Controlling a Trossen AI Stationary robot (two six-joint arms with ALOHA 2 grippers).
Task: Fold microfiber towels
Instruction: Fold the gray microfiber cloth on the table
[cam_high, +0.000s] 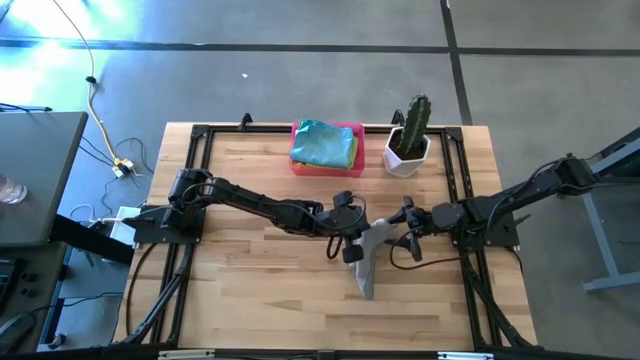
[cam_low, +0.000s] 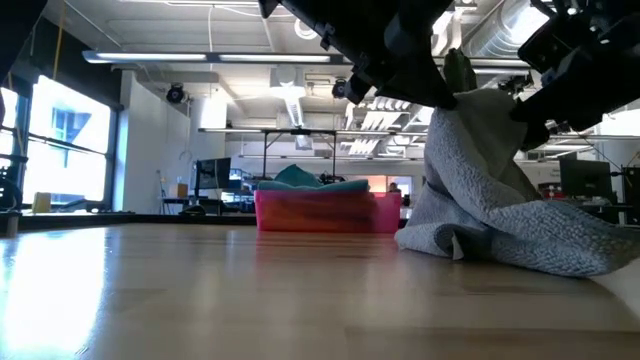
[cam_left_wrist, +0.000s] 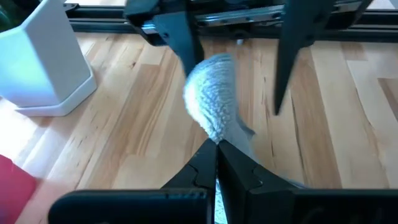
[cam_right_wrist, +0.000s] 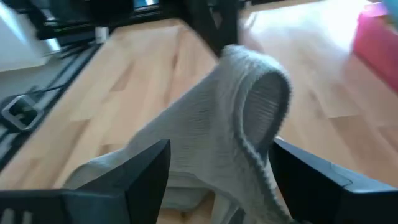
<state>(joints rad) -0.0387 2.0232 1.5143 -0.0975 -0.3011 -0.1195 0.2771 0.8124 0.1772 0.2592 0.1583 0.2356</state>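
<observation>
The left gripper (cam_left_wrist: 216, 163) is closed on the soft grey microfiber towel (cam_high: 368, 255) at the middle of the wooden table (cam_high: 250, 300), while the right gripper (cam_right_wrist: 221, 171) stands open around its raised fold; no readable writing shows anywhere.

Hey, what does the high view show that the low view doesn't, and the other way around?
Only the high view shows the white faceted pot under the green cactus and both arm bases. Only the low view shows the room behind the table and the grey microfiber towel's lower end bunched on the wooden table. Both show the grey towel lifted between the left end effector and right end effector, and the pink plastic tray holding folded cloths.
</observation>
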